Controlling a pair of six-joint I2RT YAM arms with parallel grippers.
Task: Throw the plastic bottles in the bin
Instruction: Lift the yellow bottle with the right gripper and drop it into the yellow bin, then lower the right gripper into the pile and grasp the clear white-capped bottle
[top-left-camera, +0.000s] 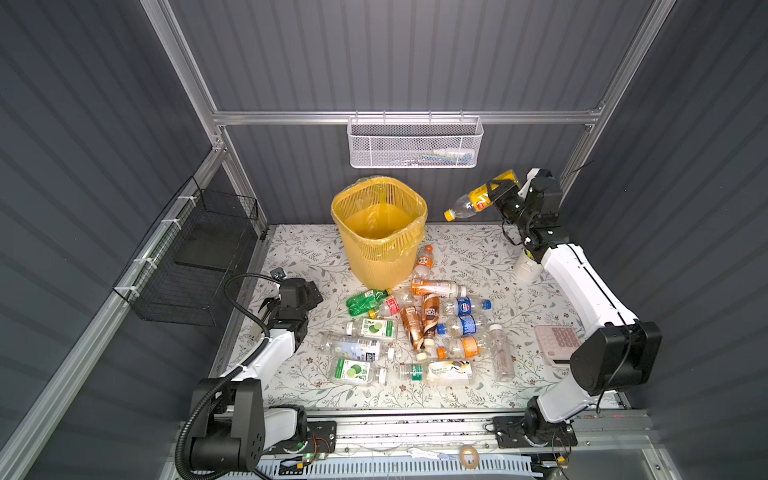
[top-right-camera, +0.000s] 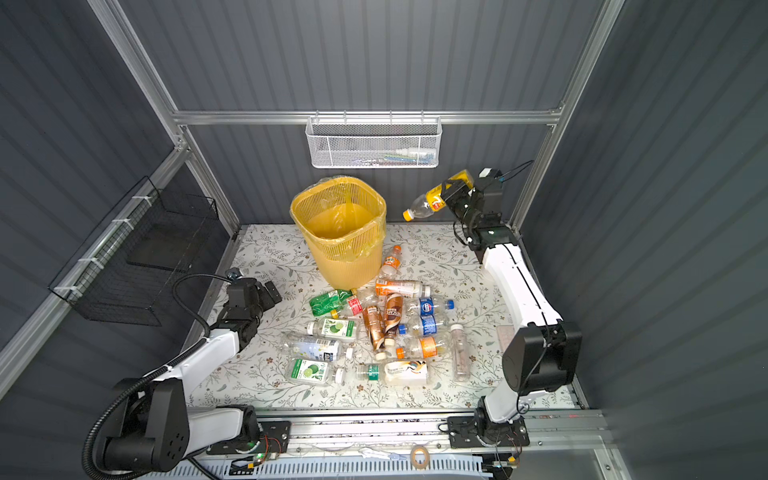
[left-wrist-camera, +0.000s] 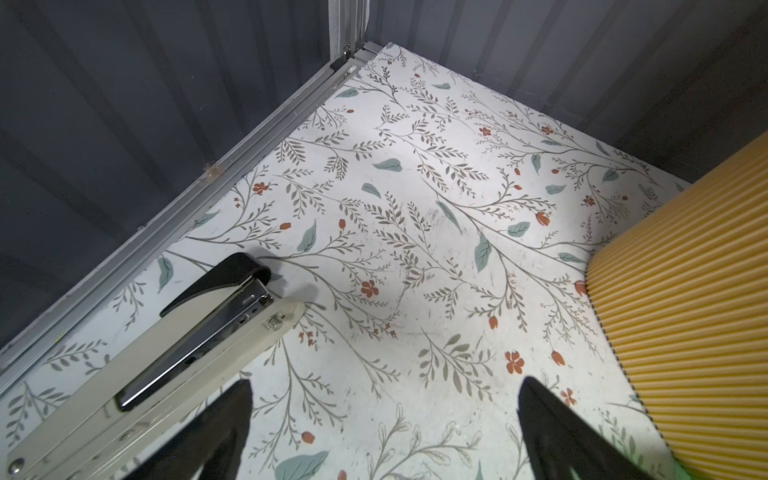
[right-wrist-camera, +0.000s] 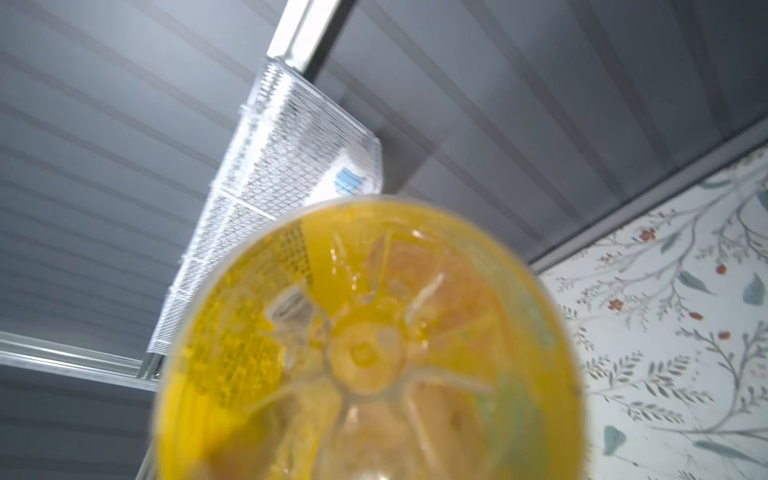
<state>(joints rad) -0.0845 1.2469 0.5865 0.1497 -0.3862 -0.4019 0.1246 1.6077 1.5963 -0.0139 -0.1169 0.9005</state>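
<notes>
The floral table (top-left-camera: 478, 249) fills the floor of the booth. A black basket (top-left-camera: 195, 257) hangs on the left wall and a white basket (top-left-camera: 415, 143) on the back rail.

The bin (top-left-camera: 380, 232) stands upright at the back of the table, a little left of centre, its bag folded over the rim. From here I see only the yellowish bag inside it. In the left wrist view its ribbed wall (left-wrist-camera: 685, 291) is near the gripper.

The bottles (top-left-camera: 424, 332) lie on their sides in a loose heap in front of the bin and to its right. Many touch or overlap. A green one (top-left-camera: 365, 301) lies at the bin's foot, and an orange-capped one (top-left-camera: 424, 262) just beside its right wall.

The right gripper (top-left-camera: 496, 195) is up in the air to the right of the bin, about level with its rim. It is clamped round the middle of a yellow bottle (top-left-camera: 473, 201). The bottle tilts cap-down toward the bin, with clear space between cap and rim. In the right wrist view its base (right-wrist-camera: 365, 345) fills most of the picture, blurred.

The left gripper (left-wrist-camera: 386, 386) hangs low over the table's left edge, spread wide, with nothing between its fingers (left-wrist-camera: 232, 415).

A calculator (top-left-camera: 557, 338) lies by the right arm's elbow, a cup (top-left-camera: 525, 266) stands under that arm, and a stapler (left-wrist-camera: 199, 345) lies just beside the left gripper.
</notes>
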